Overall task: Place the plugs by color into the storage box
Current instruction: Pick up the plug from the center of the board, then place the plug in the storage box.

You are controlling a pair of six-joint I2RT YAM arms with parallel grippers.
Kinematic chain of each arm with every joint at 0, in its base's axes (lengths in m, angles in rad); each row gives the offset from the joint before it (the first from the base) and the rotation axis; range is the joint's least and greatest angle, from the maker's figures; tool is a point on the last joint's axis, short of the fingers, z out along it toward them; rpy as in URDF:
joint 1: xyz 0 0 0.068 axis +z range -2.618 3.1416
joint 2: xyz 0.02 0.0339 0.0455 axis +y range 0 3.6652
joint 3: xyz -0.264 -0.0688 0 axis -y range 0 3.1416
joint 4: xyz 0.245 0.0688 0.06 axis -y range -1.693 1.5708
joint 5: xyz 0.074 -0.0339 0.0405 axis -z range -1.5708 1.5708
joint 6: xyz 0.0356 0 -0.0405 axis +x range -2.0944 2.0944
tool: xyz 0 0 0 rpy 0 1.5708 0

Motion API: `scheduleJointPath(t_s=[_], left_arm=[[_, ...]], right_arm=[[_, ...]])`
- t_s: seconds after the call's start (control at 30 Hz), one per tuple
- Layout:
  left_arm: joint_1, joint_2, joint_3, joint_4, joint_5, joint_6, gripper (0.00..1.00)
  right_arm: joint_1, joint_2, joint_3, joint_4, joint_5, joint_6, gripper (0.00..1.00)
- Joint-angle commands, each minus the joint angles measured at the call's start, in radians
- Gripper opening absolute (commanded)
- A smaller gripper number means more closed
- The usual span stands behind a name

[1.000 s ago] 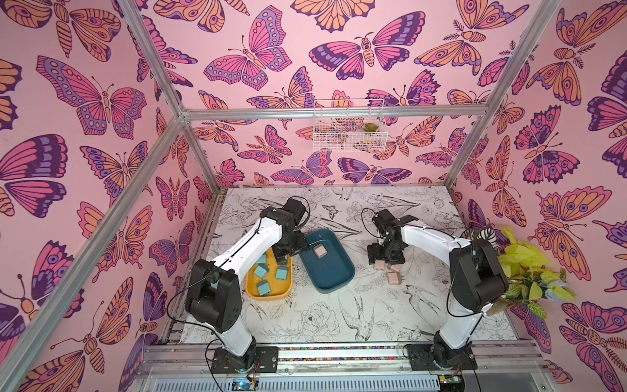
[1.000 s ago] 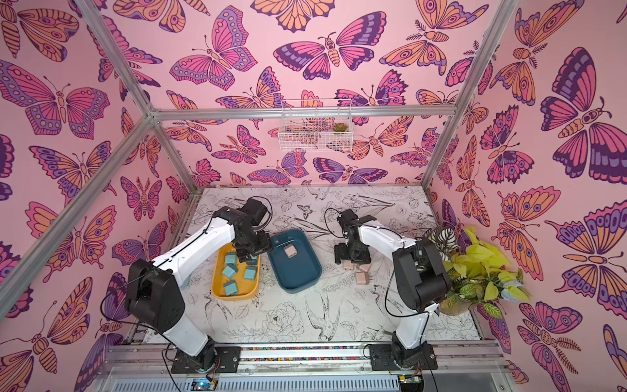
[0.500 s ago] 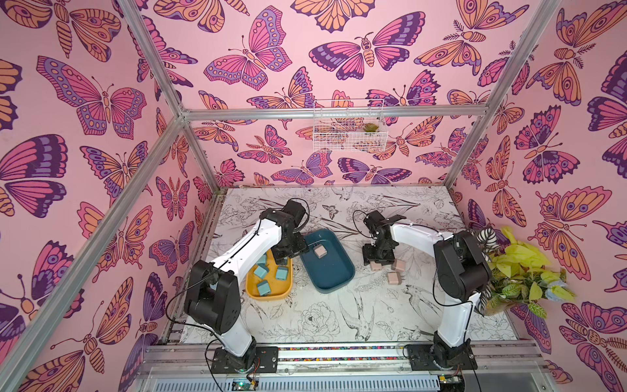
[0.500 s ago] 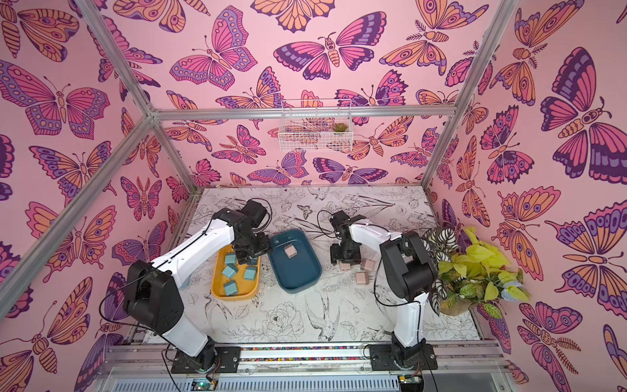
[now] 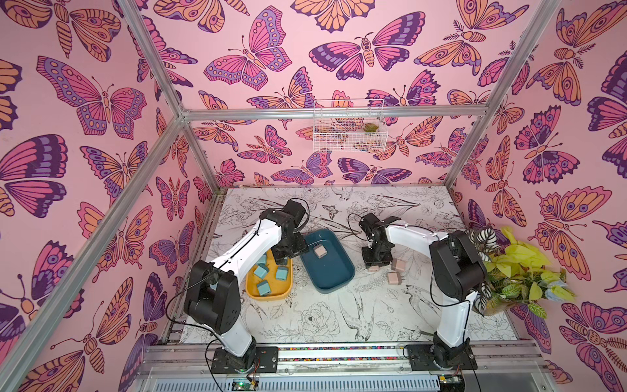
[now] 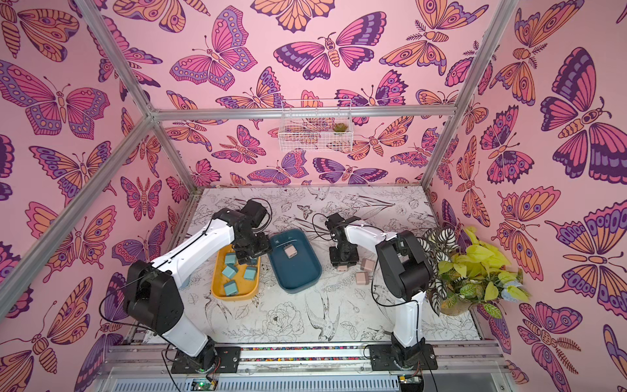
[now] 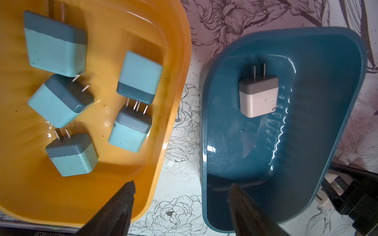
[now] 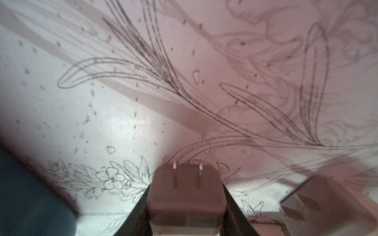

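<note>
At the flower-printed worktop, the right gripper has its jaws clamped on a pale pink plastic plug; two more pink plugs lie just beside. The left gripper hangs, jaws apart and empty, over the gap between the yellow plastic tray, with five teal plugs, and the dark blue tray, with one pink plug.

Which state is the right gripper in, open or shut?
Shut on a pink plug: in the right wrist view, the right gripper clamps both its sides.
</note>
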Motion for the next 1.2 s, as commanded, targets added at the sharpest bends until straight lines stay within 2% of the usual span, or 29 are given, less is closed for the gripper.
scheduleJointPath(t_s=[0.0, 0.2, 0.37, 0.5, 0.67, 1.17], left_arm=[[-0.001, -0.014, -0.018, -0.007, -0.001, 0.009, 0.75], [0.003, -0.039, -0.034, -0.007, -0.007, 0.008, 0.75], [0.059, -0.07, -0.032, -0.008, 0.006, 0.015, 0.75], [0.113, -0.091, -0.025, -0.008, 0.012, 0.034, 0.75], [0.142, -0.1, -0.035, -0.008, 0.028, 0.041, 0.75], [0.154, -0.127, -0.078, -0.008, 0.038, 0.033, 0.75]], right_arm=[[0.029, -0.07, 0.067, -0.065, 0.044, -0.026, 0.43], [0.079, -0.13, 0.146, -0.14, 0.062, -0.029, 0.42], [0.156, -0.145, 0.234, -0.169, 0.03, -0.044, 0.42], [0.261, -0.091, 0.332, -0.179, 0.029, -0.059, 0.43], [0.35, 0.054, 0.422, -0.176, 0.013, -0.089, 0.43], [0.361, 0.262, 0.421, -0.127, 0.059, -0.119, 0.43]])
